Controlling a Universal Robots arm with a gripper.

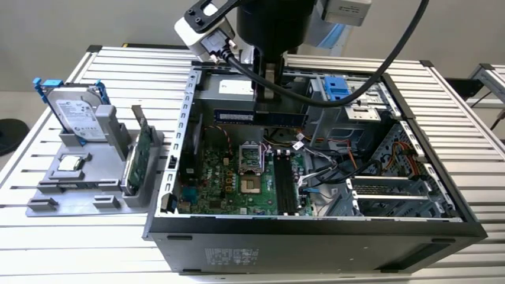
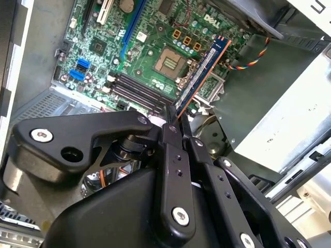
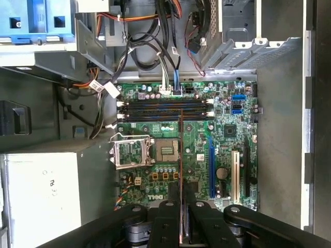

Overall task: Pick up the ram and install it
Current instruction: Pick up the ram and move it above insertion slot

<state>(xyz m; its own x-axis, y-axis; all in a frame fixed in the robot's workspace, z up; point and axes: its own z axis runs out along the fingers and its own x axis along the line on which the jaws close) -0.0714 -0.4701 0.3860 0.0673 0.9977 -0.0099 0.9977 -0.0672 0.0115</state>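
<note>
My gripper [image 1: 271, 105] hangs over the open computer case [image 1: 316, 228] and is shut on the ram [image 1: 261, 117], a long dark stick with a small white label, held level above the motherboard [image 1: 221, 177]. In the second wrist view the ram [image 2: 202, 72] sticks out from between the black fingers [image 2: 170, 129], over the board beside the processor socket [image 2: 169, 63]. In the first wrist view the ram [image 3: 180, 155] shows edge-on, running from the gripper [image 3: 181, 204] toward the dark memory slots [image 3: 165, 109]. Those slots [image 1: 284, 183] lie well below the stick, apart from it.
On a grey stand [image 1: 94, 198] at the exterior view's left are a silver hard drive with blue rails [image 1: 79, 112] and a green expansion card [image 1: 138, 160]. Loose cables [image 1: 323, 165], a blue drive bracket [image 1: 337, 89] and the case walls crowd the board.
</note>
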